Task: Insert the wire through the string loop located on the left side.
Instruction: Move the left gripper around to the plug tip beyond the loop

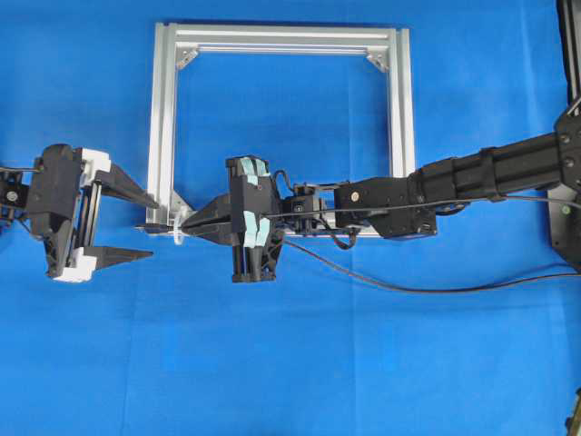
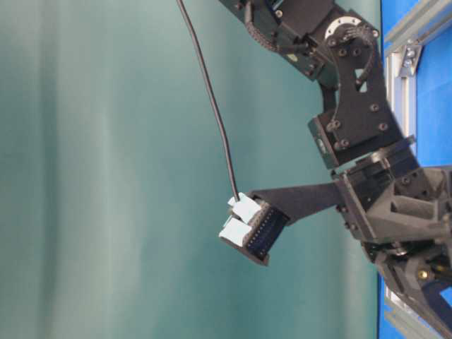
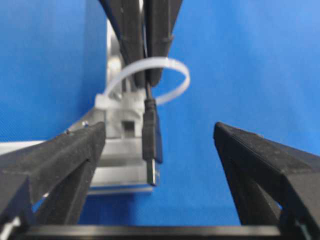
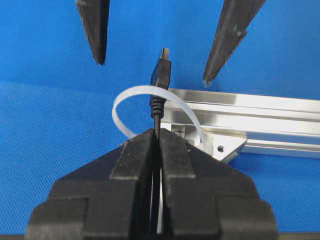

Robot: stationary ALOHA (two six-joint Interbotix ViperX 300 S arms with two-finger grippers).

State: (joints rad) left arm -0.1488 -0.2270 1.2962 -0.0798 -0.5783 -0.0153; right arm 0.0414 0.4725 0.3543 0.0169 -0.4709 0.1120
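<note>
Threading the thin black wire (image 4: pixel 158 116) with its slim dark metal-tipped plug (image 4: pixel 161 75) through the small whitish translucent string loop (image 4: pixel 131 95) at the lower-left corner of the silver aluminium frame (image 1: pixel 163 118) on the blue worktop (image 1: pixel 290 363): right claw (image 4: pixel 158 142) clamped shut on the wire just behind the plug, best kept level and advanced straight between the spread fingers of the left claw (image 1: pixel 127 222), held wide apart to receive it. Plug already through the loop in both wrist views, indistinct from overhead; slack wire rising from the right claw seen at table level.
</note>
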